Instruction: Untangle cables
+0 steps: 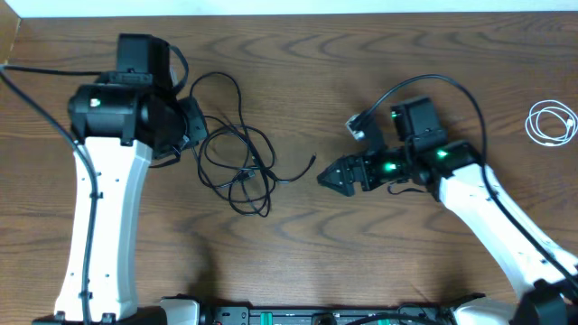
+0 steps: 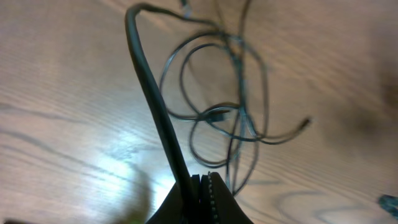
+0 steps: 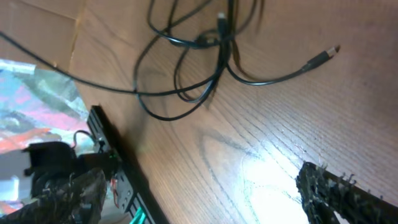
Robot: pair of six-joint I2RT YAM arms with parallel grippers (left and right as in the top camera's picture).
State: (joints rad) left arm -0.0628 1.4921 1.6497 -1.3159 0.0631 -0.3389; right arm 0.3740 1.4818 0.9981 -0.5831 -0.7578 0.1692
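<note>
— Where are the cables?

— The long thin black cords (image 1: 237,162) lie in a loose knot of loops on the brown wood-grain worktop (image 1: 298,253). They sit between the two arms, nearer the left one. One small plug end (image 1: 313,160) pokes out of the knot toward the right arm.

— What's the left claw doing?

— The left claw (image 2: 202,186) is pinched tight. A black strand (image 2: 149,93) comes straight out from between its closed fingers and bends over into the loops. It's blurred from the wrist camera and looks thick that close, so I'd say it's probably one of those cords.

— And the right one?

— The right claw (image 1: 325,178) points at the knot, near that plug end but apart from it. Its fingers (image 3: 336,193) are spread wide with only bare wood between them, so it holds nothing.

— Any other cable?

— Yes, a short thin white cord (image 1: 551,122), coiled into a small ring. It lies at the far right edge of the worktop, well apart from the black ones.
</note>
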